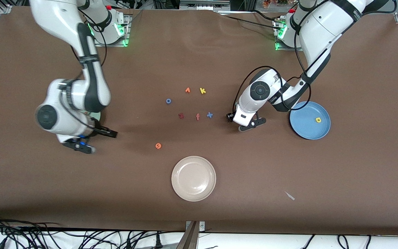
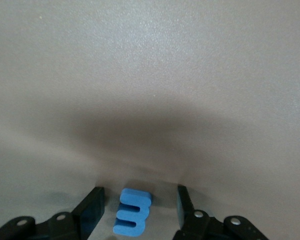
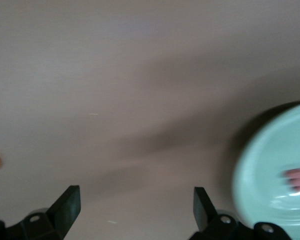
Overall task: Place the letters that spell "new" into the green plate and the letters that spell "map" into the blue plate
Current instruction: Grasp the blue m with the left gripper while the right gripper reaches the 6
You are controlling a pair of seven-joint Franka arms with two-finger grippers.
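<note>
- Step in hand: picking the blue m [image 2: 132,218] for "map". It lies flat on the tabletop [image 1: 254,173], beside the blue plate [image 1: 306,133], which already holds the yellow a [image 1: 318,120].
- My left gripper [image 2: 138,207]: jaws straddle the m, parted, not yet touching.
- The m's long axis runs between my jaws; its legs point toward one jaw.
- Next, I judge: pinch, lift, carry over the blue plate.
- My right gripper [image 3: 135,210]: jaws released, empty, beside the green plate [image 3: 262,170].
</note>
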